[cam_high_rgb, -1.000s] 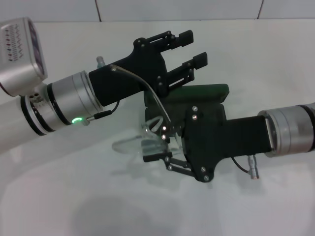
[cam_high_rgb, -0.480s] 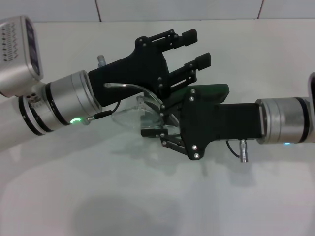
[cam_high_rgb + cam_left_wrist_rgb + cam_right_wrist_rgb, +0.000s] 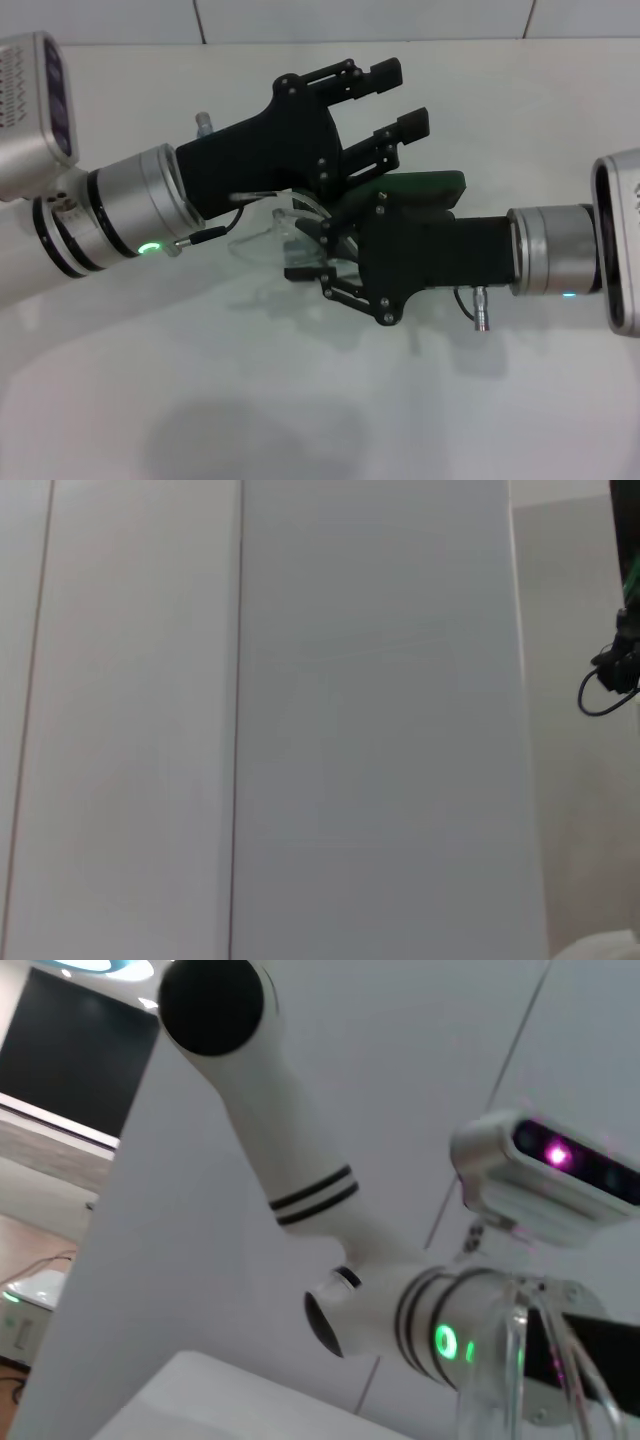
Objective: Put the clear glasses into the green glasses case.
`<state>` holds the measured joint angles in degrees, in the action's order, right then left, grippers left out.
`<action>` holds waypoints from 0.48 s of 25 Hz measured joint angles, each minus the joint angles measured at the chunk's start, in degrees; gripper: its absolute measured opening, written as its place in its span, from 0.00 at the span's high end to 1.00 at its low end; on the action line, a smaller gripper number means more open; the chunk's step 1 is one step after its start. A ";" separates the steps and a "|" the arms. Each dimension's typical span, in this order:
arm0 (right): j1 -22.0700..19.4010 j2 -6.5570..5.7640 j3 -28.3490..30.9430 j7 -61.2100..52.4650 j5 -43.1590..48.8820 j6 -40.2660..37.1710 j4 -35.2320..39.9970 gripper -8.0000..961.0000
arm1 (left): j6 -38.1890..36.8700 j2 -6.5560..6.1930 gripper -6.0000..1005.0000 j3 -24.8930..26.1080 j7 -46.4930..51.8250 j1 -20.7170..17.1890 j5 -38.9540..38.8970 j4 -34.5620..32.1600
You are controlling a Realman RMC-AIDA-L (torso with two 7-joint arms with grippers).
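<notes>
The clear glasses [image 3: 262, 236] hang above the white table, pinched at one end by my right gripper [image 3: 312, 247], which is shut on them. One transparent arm of the clear glasses [image 3: 492, 1370] also rises close in front of the right wrist camera. The green glasses case [image 3: 432, 185] lies on the table behind the right gripper, and only a dark green edge of it shows. My left gripper [image 3: 398, 96] is open and holds nothing. It hovers just above and behind the glasses, with its fingers pointing toward the back right.
The white table [image 3: 250, 400] spreads out in front of both arms. A tiled wall [image 3: 360, 18] closes off the back. The left arm [image 3: 330, 1230] fills the right wrist view. The left wrist view shows only wall panels and a black cable [image 3: 605, 680].
My right gripper has sunk toward the table with the clear glasses and turned, bringing them lower under the left gripper. The right arm drew slightly leftward. The left gripper barely moved.
</notes>
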<state>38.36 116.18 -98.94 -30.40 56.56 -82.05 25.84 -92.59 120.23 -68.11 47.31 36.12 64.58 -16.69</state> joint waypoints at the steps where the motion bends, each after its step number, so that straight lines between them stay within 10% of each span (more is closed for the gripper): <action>1: -0.03 0.00 -0.06 -0.03 -0.36 0.41 0.00 0.86 | -0.30 0.00 0.42 0.00 0.05 -0.02 0.03 0.06; 12: 0.28 0.00 -0.28 -0.69 -2.12 4.03 0.16 0.86 | -0.58 -0.09 0.42 0.00 0.10 -0.83 -0.29 0.04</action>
<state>38.64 116.18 -99.23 -31.09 54.44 -78.03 26.00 -93.17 120.14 -68.11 47.40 35.29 64.29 -16.65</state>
